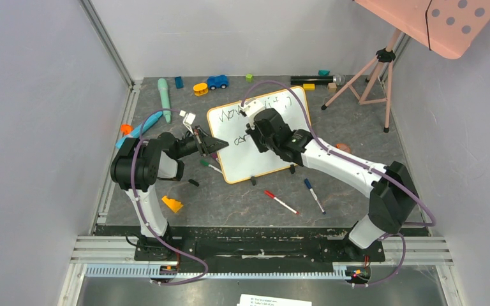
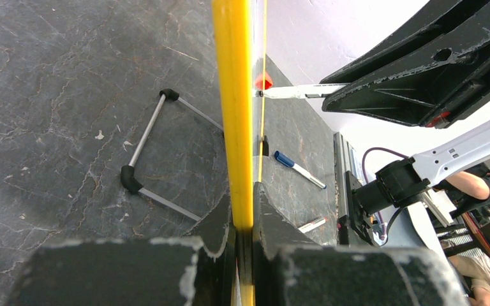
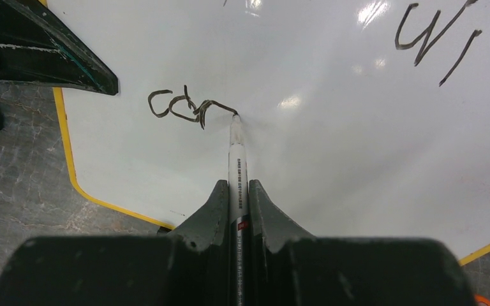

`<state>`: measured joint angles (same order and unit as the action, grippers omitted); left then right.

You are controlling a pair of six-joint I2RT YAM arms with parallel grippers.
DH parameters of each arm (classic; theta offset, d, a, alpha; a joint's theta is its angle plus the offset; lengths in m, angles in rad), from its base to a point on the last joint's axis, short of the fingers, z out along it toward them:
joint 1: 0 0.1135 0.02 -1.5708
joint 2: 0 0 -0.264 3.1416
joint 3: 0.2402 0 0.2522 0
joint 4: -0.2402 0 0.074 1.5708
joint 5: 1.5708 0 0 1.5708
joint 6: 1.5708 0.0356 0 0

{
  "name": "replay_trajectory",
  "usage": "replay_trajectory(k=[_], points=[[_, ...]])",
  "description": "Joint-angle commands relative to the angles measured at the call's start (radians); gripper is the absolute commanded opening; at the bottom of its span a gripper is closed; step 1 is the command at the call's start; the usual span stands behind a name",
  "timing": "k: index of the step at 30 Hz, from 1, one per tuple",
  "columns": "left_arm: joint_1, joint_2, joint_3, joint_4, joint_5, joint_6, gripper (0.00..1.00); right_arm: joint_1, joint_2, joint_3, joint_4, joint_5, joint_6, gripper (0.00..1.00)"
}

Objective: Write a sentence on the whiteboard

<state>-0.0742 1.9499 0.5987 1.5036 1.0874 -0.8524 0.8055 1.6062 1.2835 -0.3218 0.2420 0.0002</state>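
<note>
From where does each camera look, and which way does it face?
Top external: above and behind, looking down at the orange-framed white whiteboard; the left arm and right arm show.
Left wrist: along the left hand, shut on the board's edge.
Right wrist: along the right hand, gripping a white marker that touches the lettering.
Shared: all three show the whiteboard.

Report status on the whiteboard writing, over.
Left tool shut on whiteboard edge. Right tool shut on marker, tip on board. Sentence partly written, second row started. Nothing blocking the tip.

Grey walls (image 1: pixel 38 95), dark marbled tabletop (image 1: pixel 242 204), tripod (image 1: pixel 385 55)
</note>
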Motion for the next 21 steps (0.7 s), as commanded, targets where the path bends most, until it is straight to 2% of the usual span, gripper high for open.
replay_trajectory(k=[1,10,21], points=[[0.004,0.017,-0.005,0.053,-0.046,0.188,0.02,-0.025,-0.013,-0.049,0.000,0.035,0.026,0.00],[0.002,0.015,-0.007,0.053,-0.046,0.187,0.02,-0.026,-0.030,-0.088,-0.002,-0.005,0.027,0.00],[0.003,0.017,-0.003,0.053,-0.045,0.186,0.02,-0.026,-0.093,-0.015,0.034,-0.035,0.012,0.00]])
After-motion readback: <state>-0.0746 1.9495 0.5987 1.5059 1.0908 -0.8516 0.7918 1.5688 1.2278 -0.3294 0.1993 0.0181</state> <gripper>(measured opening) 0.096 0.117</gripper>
